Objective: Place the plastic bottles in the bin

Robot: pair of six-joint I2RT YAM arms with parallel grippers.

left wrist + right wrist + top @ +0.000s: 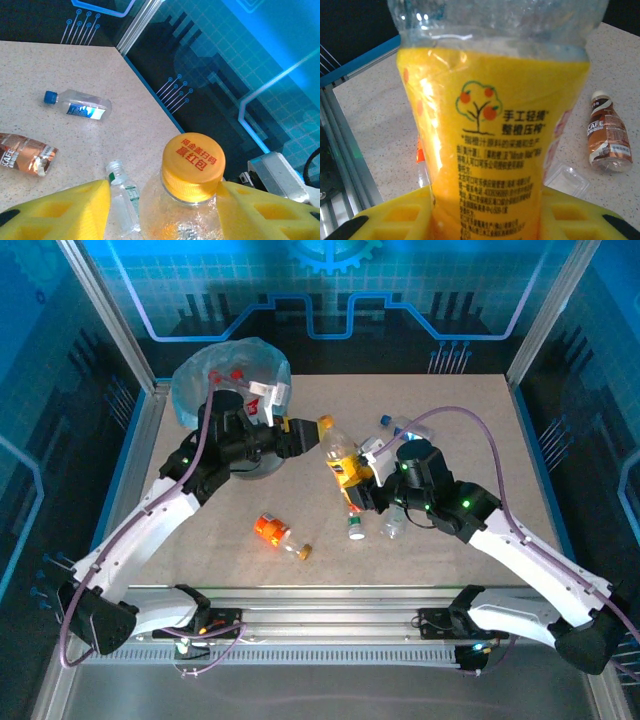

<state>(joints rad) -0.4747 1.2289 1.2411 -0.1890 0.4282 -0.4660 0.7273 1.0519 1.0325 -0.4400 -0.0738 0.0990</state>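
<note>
A speckled beige table (230, 560) sits inside a cage of aluminium posts (108, 312) — blue trim (148, 88) runs along its edges. Behind the posts stand dark panels (420, 280) lit blue, gridded with small squares and printed with glowing circuit lines and a gear (335, 252). Slotted aluminium rails (330, 602) line the near edge — the light is cool and blue.

White arms (150, 518), black joints; purple cables (452, 409); yellow fingers (60, 212)
</note>
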